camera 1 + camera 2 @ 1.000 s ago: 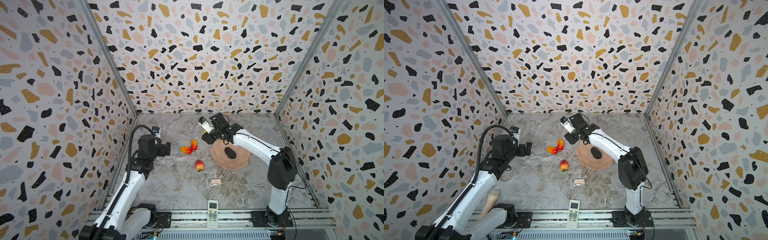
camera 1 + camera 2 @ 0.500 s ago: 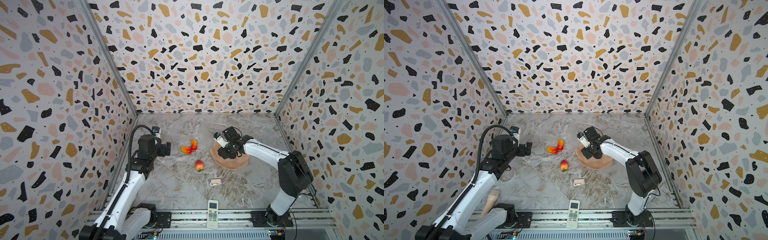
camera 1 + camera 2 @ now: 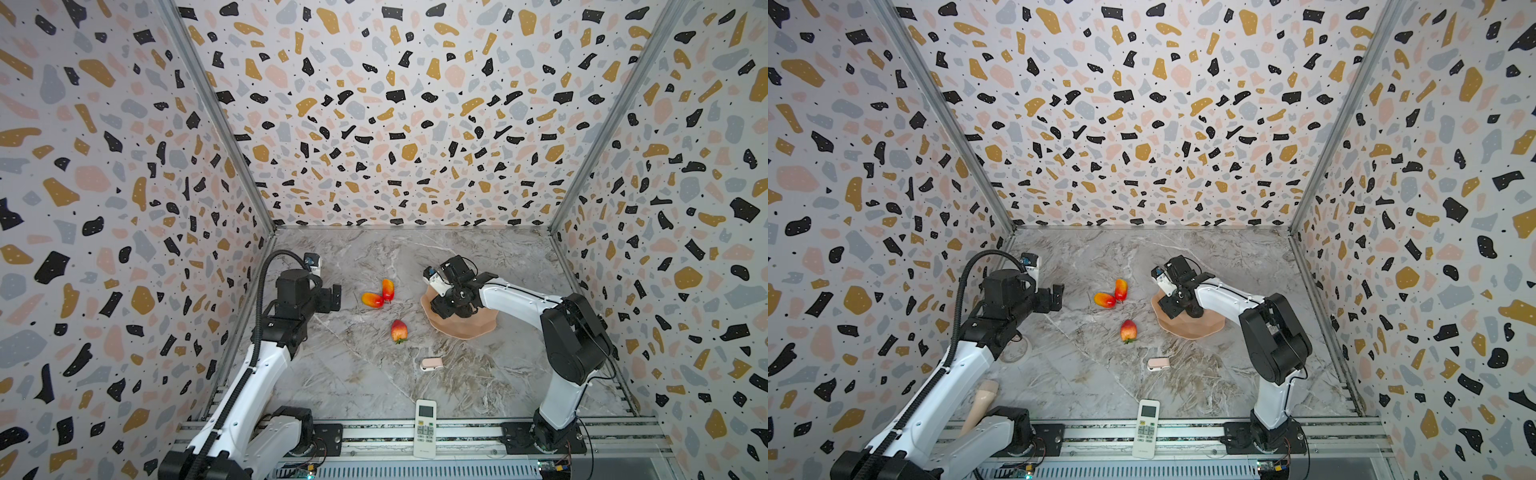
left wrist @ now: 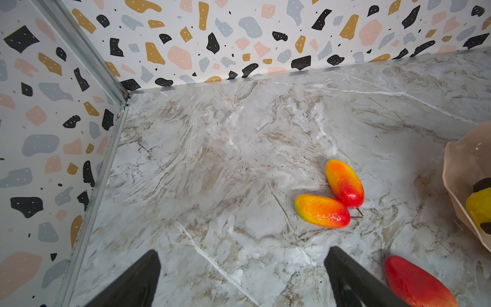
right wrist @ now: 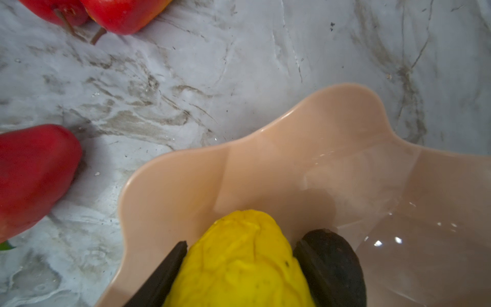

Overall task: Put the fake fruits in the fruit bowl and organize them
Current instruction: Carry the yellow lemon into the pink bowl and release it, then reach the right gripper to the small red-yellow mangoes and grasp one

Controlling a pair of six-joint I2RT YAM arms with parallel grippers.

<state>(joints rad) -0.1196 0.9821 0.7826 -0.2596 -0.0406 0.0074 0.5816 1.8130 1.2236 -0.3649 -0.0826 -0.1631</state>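
The salmon-pink fruit bowl [image 3: 471, 332] [image 5: 292, 148] stands right of centre. My right gripper [image 3: 446, 309] [image 5: 240, 245] reaches down into it, its black fingers [image 5: 170, 265] pressed on either side of the bumpy yellow fruit [image 5: 239, 260]. The dark oval fruit [image 5: 337, 255] lies in the bowl against one finger. On the marble lie two red-orange-yellow ovals [image 3: 372, 300] [image 3: 388, 289] [image 4: 321, 211] touching at their stems, and the red strawberry [image 3: 399, 330] [image 4: 417, 281] nearer the front. My left gripper [image 3: 334, 297] [image 4: 243, 255] hovers open and empty left of the ovals.
A small pale pink-white gadget [image 3: 431, 364] lies in front of the strawberry. A white remote control [image 3: 424, 428] sits at the front edge by the rail. Patterned walls close in the left, back and right. A beige object [image 3: 984, 401] lies near the left arm's base.
My right gripper has come forward from above the bowl's back-left edge and lowered into the bowl with the yellow fruit. The left arm and the loose fruits have not moved.
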